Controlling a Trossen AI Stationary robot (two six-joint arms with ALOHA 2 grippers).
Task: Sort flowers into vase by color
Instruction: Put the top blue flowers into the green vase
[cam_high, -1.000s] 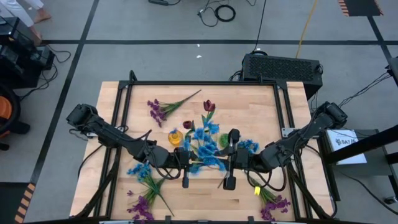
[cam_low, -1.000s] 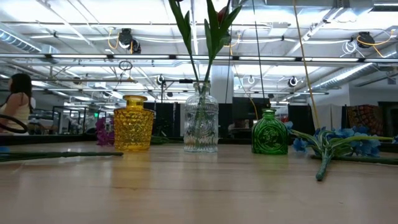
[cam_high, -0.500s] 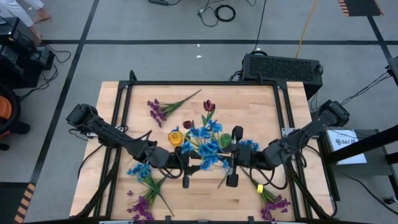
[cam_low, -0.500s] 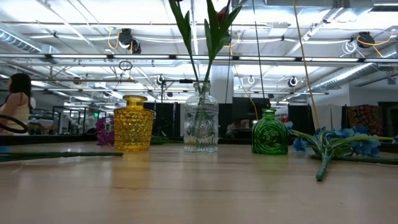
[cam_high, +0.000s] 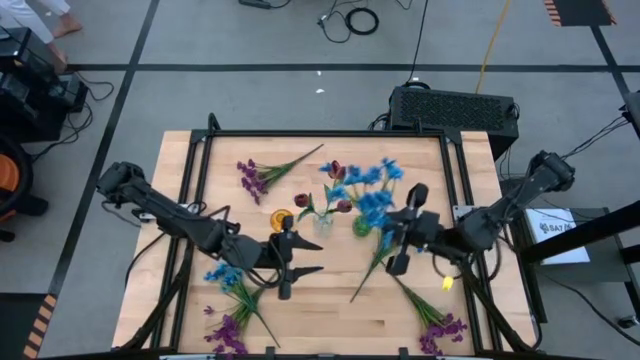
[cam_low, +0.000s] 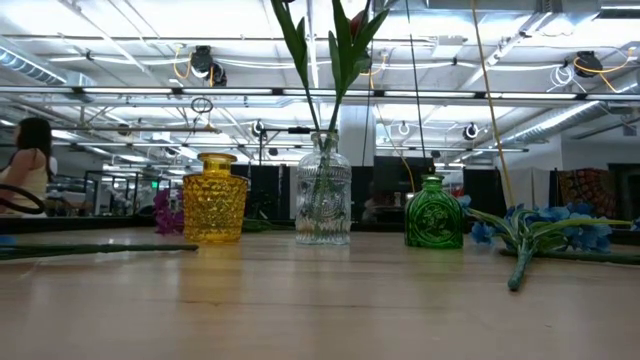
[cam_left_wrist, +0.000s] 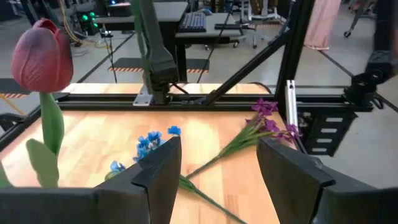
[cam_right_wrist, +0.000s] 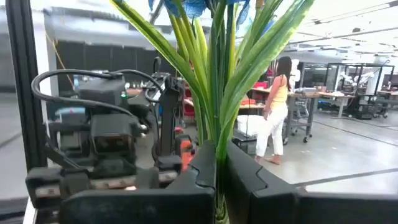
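Note:
My right gripper is shut on a blue-blossomed flower sprig and carries it beside the green vase. Left of that stand a clear vase with dark red tulips and a yellow vase. The low view shows the three in a row: yellow vase, clear vase, green vase. My left gripper stands open near the yellow vase, with nothing between its fingers. My right gripper pinches the blue sprig's bundle of green stems and leaves between its two fingers, about midway along. The fingers come level from the table's right and lie across the stems. The sprig is lifted clear. Its blossoms point to the far side and its stem end to the near side.
Loose flowers lie on the wooden table: a purple sprig at the far left, a blue one and a purple one at the near left, and a purple one at the near right. A black frame borders the table.
My left gripper has opened, let go of the blue sprig and drawn back a little toward the table's left edge. My right gripper, still shut, has carried the sprig toward the right and far side. The blossoms have swung from over the vases to beyond the green vase.

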